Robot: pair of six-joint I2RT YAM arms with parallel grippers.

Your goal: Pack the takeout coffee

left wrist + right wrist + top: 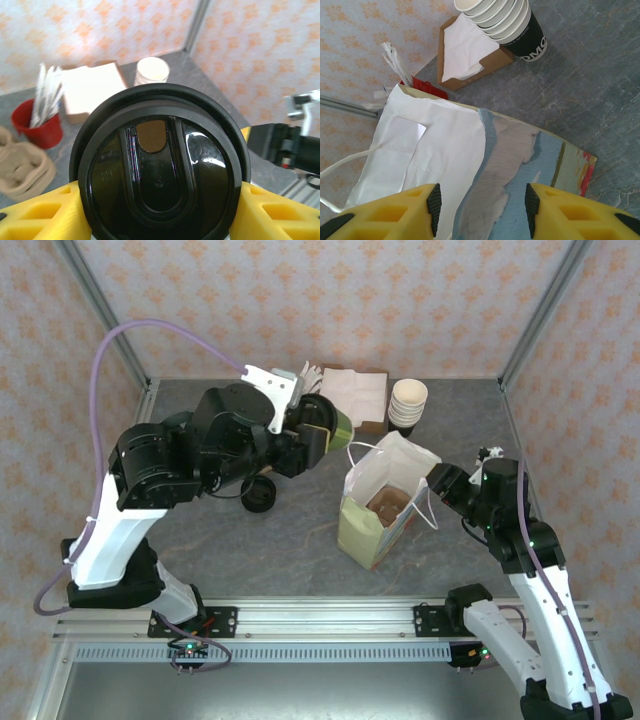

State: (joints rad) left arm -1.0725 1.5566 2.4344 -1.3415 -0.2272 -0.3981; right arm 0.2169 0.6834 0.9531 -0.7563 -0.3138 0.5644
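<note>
The right gripper (483, 204) stands half wide, its yellow fingers either side of the one paper bag's (372, 480) wall at the bag's three o'clock; contact is unclear. One pile of black lids (257, 496) lies at the bag's nine o'clock. The left gripper (159, 215) clamps the one lidded coffee cup (340, 425), tipped sideways at the bag's eleven o'clock, its body mostly hidden. Farther, around twelve: one stack of cups (407, 403), too nested to count, one napkin box (355, 392), one red pot (44, 129) of sticks.

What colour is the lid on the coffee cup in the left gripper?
The takeout coffee's lid is glossy black, clearest in the left wrist view.
</note>
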